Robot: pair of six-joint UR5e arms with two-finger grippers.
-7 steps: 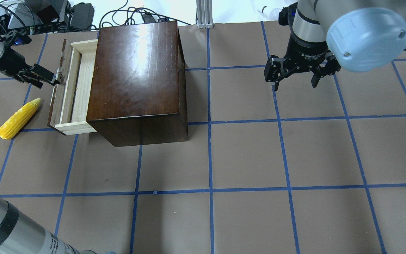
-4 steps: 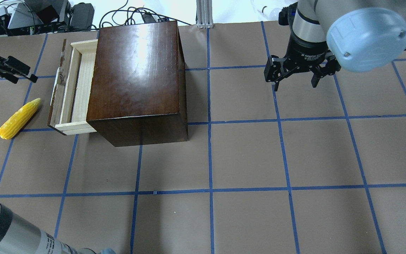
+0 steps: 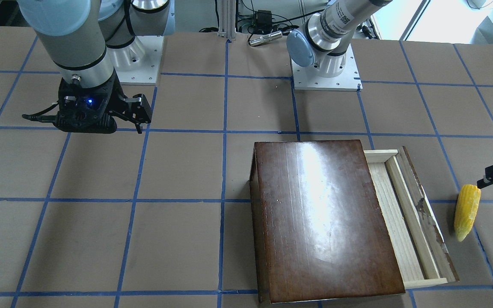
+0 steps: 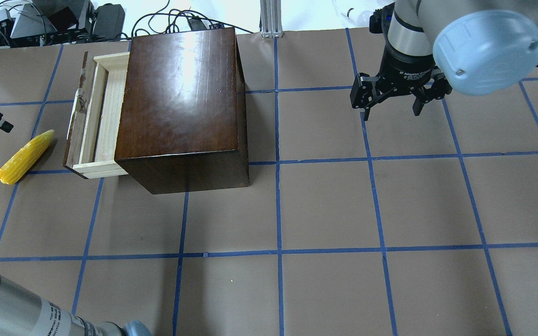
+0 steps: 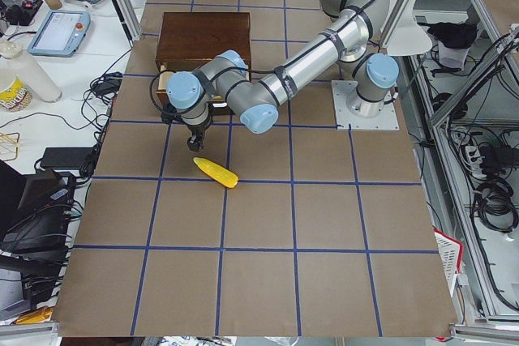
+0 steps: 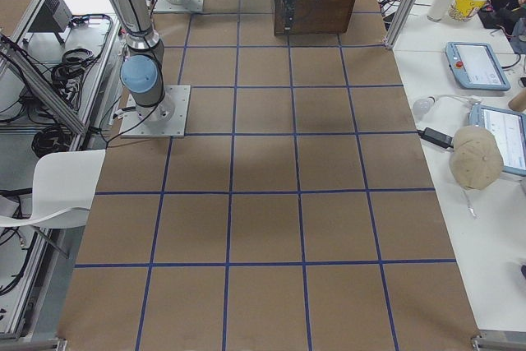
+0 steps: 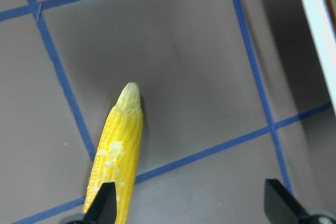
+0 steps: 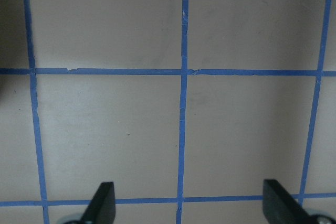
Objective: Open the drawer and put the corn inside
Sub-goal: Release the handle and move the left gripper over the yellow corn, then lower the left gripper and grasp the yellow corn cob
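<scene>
2 left fingers (image 7: 103, 205) are standing wide apart and holding nothing. They are hanging over the corn (image 7: 118, 156), which is lying flat on the brown counter (image 7: 199, 77). The fat end of the corn is sitting right by 1 of these fingers, and its pale tip is pointing away from them. The drawer (image 4: 98, 116) is sticking out of the dark box (image 4: 180, 102), out past the other finger, where its white handle (image 7: 319, 30) is showing. The corn is lying outside the drawer, not touching it. The right fingers (image 8: 102, 203) are also spreading wide and holding nothing. They are hanging over the blue lines (image 8: 182, 103) on the counter, well apart from the box.
</scene>
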